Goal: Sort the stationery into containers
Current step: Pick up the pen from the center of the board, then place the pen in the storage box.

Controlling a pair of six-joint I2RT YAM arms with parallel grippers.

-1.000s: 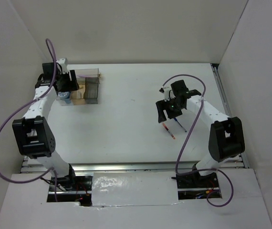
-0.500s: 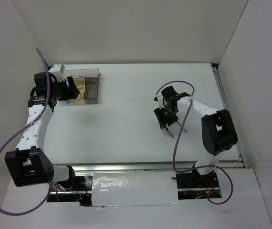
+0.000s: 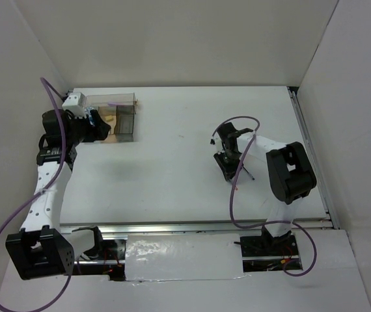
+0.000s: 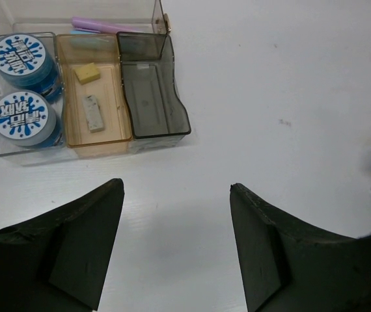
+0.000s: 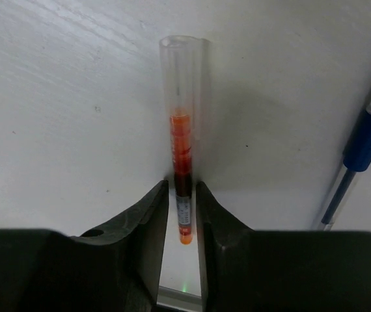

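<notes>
My right gripper [image 5: 181, 188] is down on the table, its jaws closed around the lower end of the red-orange pen [image 5: 182, 130], which lies flat and points away from me. The blue pen [image 5: 361, 143] lies just to its right, untouched. From above, the right gripper [image 3: 230, 170] covers most of the red-orange pen [image 3: 235, 184]. My left gripper [image 4: 176, 188] hangs open and empty, just in front of the clear organiser [image 4: 159, 133]. Two round blue tubs [image 4: 23, 117] fill its left compartments, two small stubs [image 4: 94, 112] lie in the tan one, and the smoky one is empty.
A pink-purple bar [image 4: 107, 26] over a pale-blue one [image 4: 84, 31] lies in the organiser's back clear compartment. White walls close the table in at the back and sides. A metal rail [image 3: 309, 140] runs along the right edge.
The right gripper came down over the red-orange pen and its jaws closed onto it. The left arm rose a little by the organiser, jaws still open.
</notes>
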